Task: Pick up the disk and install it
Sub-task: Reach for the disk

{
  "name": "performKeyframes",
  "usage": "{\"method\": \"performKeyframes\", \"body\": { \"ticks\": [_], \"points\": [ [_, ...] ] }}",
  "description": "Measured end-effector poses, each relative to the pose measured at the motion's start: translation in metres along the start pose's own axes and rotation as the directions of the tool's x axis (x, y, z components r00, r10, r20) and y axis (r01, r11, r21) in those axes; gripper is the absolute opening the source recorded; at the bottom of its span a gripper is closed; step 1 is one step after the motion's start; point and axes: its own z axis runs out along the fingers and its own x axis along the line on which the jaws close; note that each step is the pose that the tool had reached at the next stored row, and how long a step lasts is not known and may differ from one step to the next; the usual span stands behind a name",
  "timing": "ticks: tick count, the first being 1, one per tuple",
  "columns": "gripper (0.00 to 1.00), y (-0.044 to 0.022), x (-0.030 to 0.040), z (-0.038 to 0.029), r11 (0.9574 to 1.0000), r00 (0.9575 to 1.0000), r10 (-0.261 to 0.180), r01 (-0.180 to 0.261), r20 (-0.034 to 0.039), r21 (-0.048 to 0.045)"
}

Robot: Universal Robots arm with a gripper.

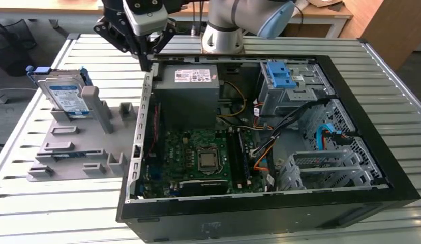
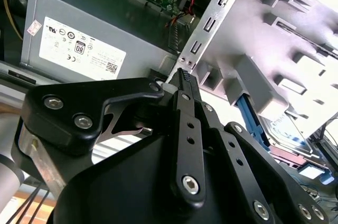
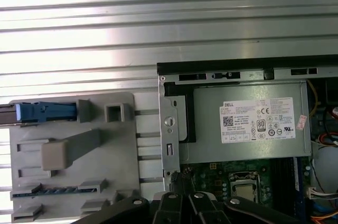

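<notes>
Your black gripper (image 1: 144, 64) is hanging with its fingers pressed together and pinching nothing. It is sitting just above a corner of the open black computer case (image 1: 265, 216), close to where the perforated metal back panel is meeting the grey power-supply box with the white sticker (image 1: 190, 91).

The disk, a flat silver hard drive with a white-and-blue label in a blue plastic carrier bracket (image 1: 66, 96), is standing on edge in a slot of the grey plastic fixture (image 1: 74, 150). That fixture is lying on the slatted metal bench (image 1: 61, 213), beside the case on the exterior view's left. The disk is sitting apart from your gripper, with nothing touching it.

Inside the case, the green motherboard (image 1: 197, 152) is lying exposed below the power supply, and a blue ridged plastic latch (image 1: 281, 76) is sitting on the metal drive cage towards the exterior view's right.
</notes>
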Motion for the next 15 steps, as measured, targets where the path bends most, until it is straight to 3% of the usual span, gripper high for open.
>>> {"method": "performKeyframes", "body": {
  "ticks": [11,15],
  "points": [
    [0.11,-0.0008,0.0101,0.0013,1.0000,1.0000,0.000,0.000,-0.0014,0.0002],
    [0.11,-0.0011,0.0169,0.0016,1.0000,1.0000,0.000,0.000,-0.0027,0.0003]
  ]
}}
